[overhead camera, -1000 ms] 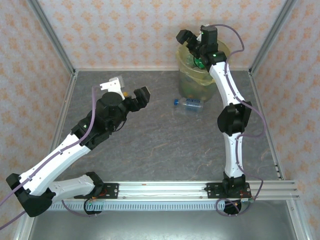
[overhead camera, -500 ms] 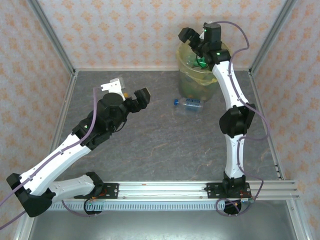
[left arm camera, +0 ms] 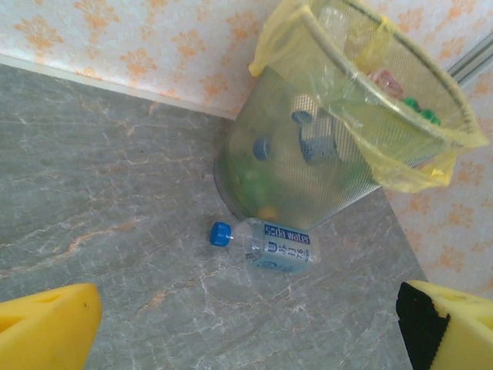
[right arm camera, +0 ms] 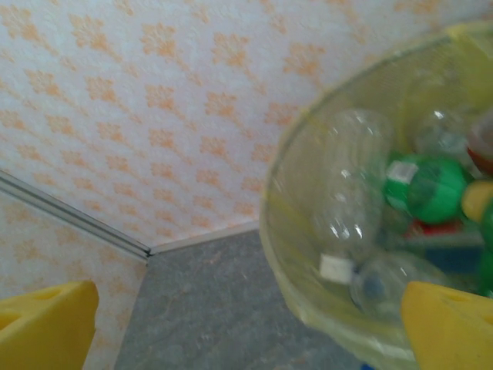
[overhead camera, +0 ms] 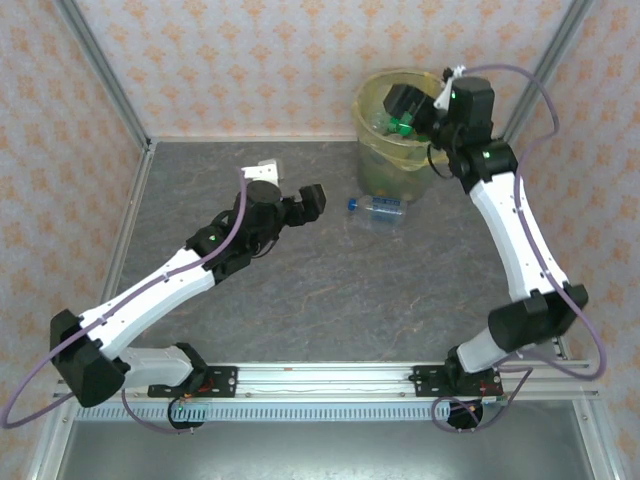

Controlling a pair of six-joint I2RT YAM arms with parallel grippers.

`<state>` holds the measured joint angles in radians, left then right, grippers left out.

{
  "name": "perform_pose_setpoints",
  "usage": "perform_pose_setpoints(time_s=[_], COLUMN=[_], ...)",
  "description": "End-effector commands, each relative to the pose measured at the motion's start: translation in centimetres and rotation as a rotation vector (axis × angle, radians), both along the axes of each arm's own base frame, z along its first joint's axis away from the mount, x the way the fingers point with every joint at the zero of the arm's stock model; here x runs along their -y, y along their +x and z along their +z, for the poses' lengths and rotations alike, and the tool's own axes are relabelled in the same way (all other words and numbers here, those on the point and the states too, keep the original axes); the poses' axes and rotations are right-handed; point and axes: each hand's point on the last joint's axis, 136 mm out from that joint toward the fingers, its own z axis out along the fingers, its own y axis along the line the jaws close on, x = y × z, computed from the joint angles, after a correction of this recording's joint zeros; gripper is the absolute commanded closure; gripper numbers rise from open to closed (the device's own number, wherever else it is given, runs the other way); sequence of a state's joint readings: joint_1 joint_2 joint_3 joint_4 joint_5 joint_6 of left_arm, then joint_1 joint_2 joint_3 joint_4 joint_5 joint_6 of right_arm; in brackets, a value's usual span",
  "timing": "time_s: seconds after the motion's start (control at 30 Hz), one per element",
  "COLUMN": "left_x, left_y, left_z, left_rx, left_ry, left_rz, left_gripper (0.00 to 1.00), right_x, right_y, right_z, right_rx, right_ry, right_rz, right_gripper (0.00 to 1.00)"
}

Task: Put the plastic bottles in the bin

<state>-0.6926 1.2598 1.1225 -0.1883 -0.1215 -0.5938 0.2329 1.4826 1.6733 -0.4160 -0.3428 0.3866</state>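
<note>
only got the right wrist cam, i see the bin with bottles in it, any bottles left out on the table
Observer: Yes, one. A clear bottle with a blue cap and blue label lies on its side on the table, close in front of the bin.
Operator: which claw is nearer to it
Observer: The left claw. It is open and empty, to the left of the bottle and apart from it.
Operator: where does my right claw sit from above
Observer: The right claw is over the bin's opening, open, with nothing in it.
</note>
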Motion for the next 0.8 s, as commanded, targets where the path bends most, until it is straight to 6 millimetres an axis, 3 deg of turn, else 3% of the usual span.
perform_pose_setpoints(time_s=[0.0, 0.23, 0.33, 0.6, 0.77], left_x=[1.4, 3.2, 3.5, 3.7, 4.3], left_y=[1.2, 3.9, 5.3, 10.1, 13.4], left_z=[-0.3, -3.5, -5.8, -11.3, -14.2], left_rx=[0.026, -0.010, -0.051, -0.181, -0.282], left_ry=[0.009, 0.035, 0.020, -0.061, -0.111], left_rz=[-0.041, -0.059, -0.058, -0.021, -0.028], left_gripper=[0.01, 0.01, 0.01, 0.01, 0.17], right_x=[1.1, 2.9, 3.7, 4.0, 4.3], right_y=[-2.1, -7.7, -9.4, -11.9, -12.8], right_z=[-1.1, -6.4, -8.1, -11.1, -11.8], right_rx=[0.023, -0.048, -0.069, -0.123, -0.131], right_ry=[-0.025, -0.003, 0.015, 0.068, 0.077], right_rz=[-0.032, -0.077, -0.104, -0.114, -0.123], right_gripper=[0.00, 0.00, 0.00, 0.00, 0.00])
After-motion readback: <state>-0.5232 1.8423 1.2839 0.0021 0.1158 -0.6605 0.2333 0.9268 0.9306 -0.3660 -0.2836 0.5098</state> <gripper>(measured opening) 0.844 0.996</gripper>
